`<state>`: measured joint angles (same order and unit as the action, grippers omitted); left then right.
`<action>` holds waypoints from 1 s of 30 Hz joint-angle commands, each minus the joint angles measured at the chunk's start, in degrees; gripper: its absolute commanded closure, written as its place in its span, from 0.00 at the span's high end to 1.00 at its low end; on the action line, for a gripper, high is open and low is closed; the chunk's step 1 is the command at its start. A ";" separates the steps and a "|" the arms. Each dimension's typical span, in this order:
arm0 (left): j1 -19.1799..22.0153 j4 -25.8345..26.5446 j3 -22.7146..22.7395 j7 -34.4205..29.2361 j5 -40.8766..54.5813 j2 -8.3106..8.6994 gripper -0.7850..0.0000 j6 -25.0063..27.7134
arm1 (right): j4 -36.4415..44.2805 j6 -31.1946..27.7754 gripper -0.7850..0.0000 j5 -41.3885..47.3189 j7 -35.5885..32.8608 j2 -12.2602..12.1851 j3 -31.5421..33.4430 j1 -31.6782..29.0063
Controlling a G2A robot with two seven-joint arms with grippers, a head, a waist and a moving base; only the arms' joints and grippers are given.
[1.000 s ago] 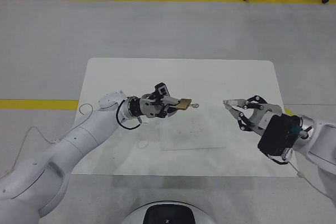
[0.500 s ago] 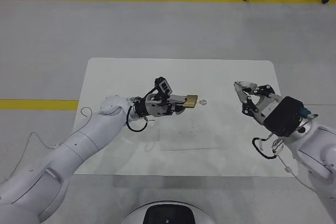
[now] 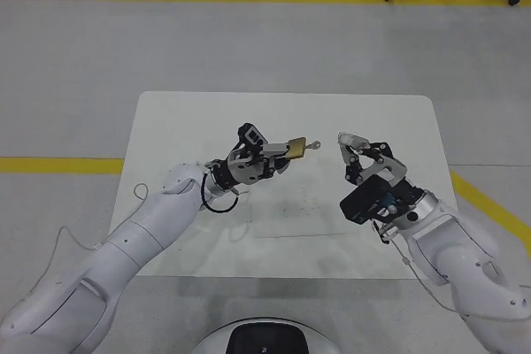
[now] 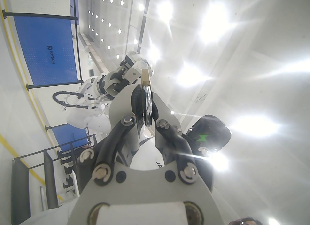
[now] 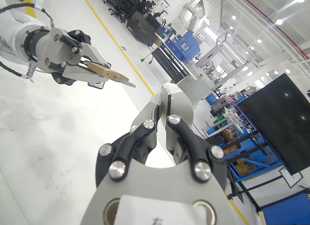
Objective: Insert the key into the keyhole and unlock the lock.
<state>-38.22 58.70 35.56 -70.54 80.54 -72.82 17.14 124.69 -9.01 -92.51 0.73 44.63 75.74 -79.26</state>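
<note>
My left gripper (image 3: 277, 154) is shut on a brass padlock (image 3: 292, 146), held in the air over the middle of the white table (image 3: 186, 115). A small silver key (image 3: 311, 143) sticks out of the lock's free end and points at the other arm. From the right wrist, the padlock (image 5: 104, 72) and key (image 5: 127, 81) show side-on in the left gripper (image 5: 95, 71). From the left wrist, the padlock (image 4: 146, 104) is edge-on between the left gripper's (image 4: 145, 101) fingers. My right gripper (image 3: 347, 142) hangs a short gap right of the key. The right gripper (image 5: 161, 101) is shut on nothing.
A yellow floor line (image 3: 44, 165) runs past the table's left side. The tabletop carries faint scuffs (image 5: 48, 124) and no other objects. Racks and workstations (image 5: 184, 49) stand far off in the hall.
My left gripper has carried the lock slightly toward the table's far side and tilted it. My right arm has swung a little left to just beside the key, and its fingers are still shut.
</note>
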 commanded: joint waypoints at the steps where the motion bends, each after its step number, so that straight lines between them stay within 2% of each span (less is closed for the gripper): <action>1: -0.20 0.05 0.52 -0.38 -0.60 -0.25 0.00 -0.07 | -0.64 -0.07 0.00 -0.48 -0.57 0.31 -1.00 1.13; 11: -1.28 0.05 3.61 -1.17 -3.43 -1.20 0.00 -1.19 | -1.50 -2.13 0.00 -3.85 -1.04 1.67 -4.59 4.81; 22: -2.36 0.18 6.30 -0.99 -6.12 -2.22 0.00 -2.67 | -1.31 -2.71 0.00 -9.42 -2.21 2.72 -6.47 5.18; 27: -2.80 0.14 7.38 -0.98 -7.10 -2.68 0.00 -3.25 | -1.80 -2.87 0.00 -9.84 -2.33 3.28 -7.02 5.69; 30: -3.03 -0.23 8.27 -1.07 -7.46 -2.90 0.00 -3.23 | -2.62 -2.53 0.00 -6.92 -1.69 3.59 -6.03 5.86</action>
<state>-41.19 58.65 43.49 -71.61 73.15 -75.68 13.82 122.37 -11.69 -100.80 -1.26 48.15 69.23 -73.43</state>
